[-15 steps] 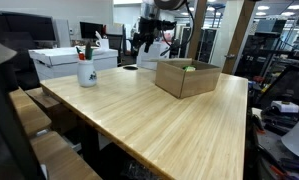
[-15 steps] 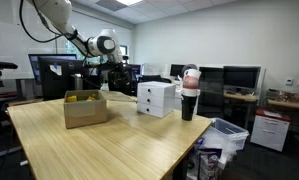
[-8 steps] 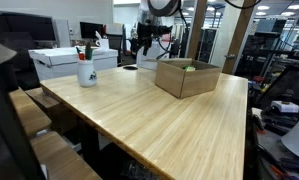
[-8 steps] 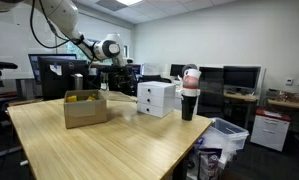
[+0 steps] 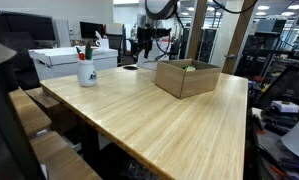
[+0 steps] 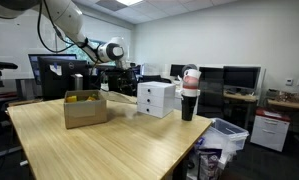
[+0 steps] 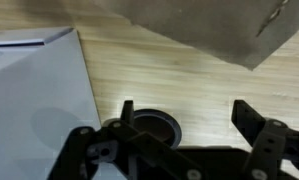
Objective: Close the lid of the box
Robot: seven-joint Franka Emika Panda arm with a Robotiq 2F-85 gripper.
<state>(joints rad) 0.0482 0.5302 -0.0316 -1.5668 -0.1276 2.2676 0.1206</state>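
The brown cardboard box [image 5: 186, 77] stands on the wooden table, open at the top, with something yellow-green showing inside; it also shows in an exterior view [image 6: 85, 109]. Its lid flaps are not clearly visible. My gripper [image 5: 142, 46] hangs above the far side of the table, behind the box and apart from it, and also shows in an exterior view [image 6: 117, 68]. In the wrist view the gripper [image 7: 189, 115] is open and empty, with a brown cardboard side of the box [image 7: 204, 30] ahead of it.
White boxes [image 5: 71, 60] and a white mug [image 5: 86, 71] stand on the table. White stacked boxes [image 6: 156, 97] and a cup [image 6: 189, 96] stand beside the brown box. In the wrist view a white box [image 7: 34, 100] and a dark round object [image 7: 154, 128] lie below the gripper.
The arm has shifted slightly sideways above the far side of the table. The gripper stays open. The box has not moved.
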